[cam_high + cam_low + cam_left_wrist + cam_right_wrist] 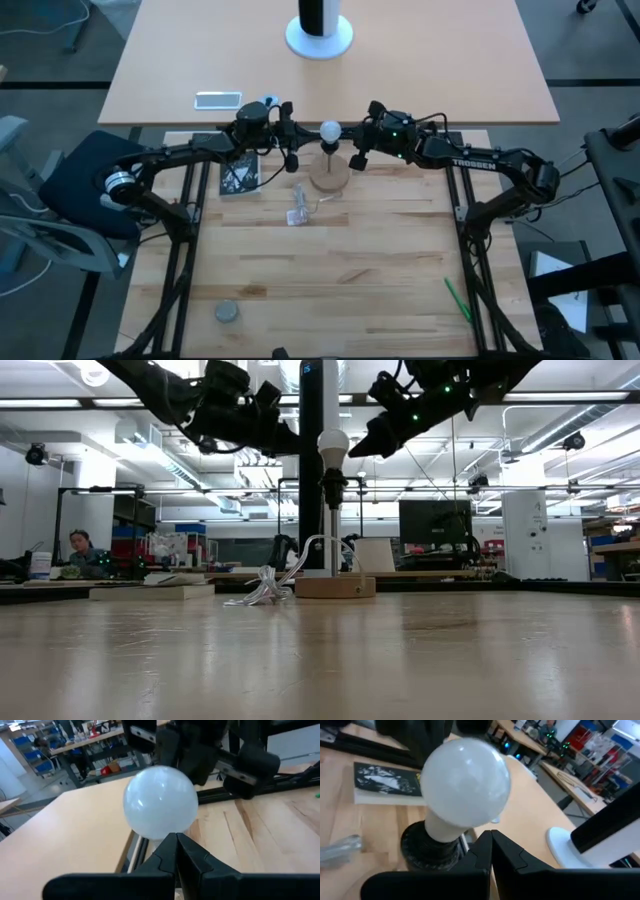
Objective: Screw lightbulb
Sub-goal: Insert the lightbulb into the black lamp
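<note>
The lightbulb (329,130) already sits upright in the black socket (427,845) on its wooden base (328,178). Both grippers, left (296,131) and right (355,136), flank it with fingers together, apparently not touching. Next: open, grasp the globe, twist.

Even, bright overhead lighting. Low view: ceiling strip lights (560,397) glare white, arms show as dark silhouettes against them, near tabletop (320,660) blurred. High view evenly lit, only soft faint shadows on the wood. Wrist views: lightbulb (160,802) has small specular highlights; near fingers soft and dark; background benches out of focus.
</note>
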Available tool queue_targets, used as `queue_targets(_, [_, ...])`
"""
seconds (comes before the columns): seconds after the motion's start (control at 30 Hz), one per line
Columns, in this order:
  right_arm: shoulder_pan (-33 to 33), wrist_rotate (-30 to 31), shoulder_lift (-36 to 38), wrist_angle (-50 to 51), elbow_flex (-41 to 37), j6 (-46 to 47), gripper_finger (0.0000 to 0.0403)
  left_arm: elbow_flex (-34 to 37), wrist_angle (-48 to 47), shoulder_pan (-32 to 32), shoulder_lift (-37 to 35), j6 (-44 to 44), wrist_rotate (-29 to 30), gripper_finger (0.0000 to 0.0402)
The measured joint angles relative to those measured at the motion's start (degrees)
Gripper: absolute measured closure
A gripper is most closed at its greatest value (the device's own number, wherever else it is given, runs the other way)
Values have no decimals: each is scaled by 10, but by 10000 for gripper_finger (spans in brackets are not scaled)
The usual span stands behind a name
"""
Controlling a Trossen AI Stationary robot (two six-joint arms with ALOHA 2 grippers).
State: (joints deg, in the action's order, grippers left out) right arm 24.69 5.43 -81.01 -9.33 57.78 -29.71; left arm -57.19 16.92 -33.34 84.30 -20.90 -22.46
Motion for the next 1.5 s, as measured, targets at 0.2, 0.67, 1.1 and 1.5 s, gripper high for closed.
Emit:
queue_targets(0.2, [-3,-16,0,1,0,-4,403,0,39,0,15,2,5,401])
queue_targets(0.67, [-13,-36,0,12,0,14,403,0,47,-2,38,5,33,401])
queue_targets(1.1, [-13,18,4,33,0,9,403,0,-40,-4,-4,5,32,401])
queue_targets(1.5, [-3,21,2,-11,0,-6,403,0,34,-3,-4,1,-8,401])
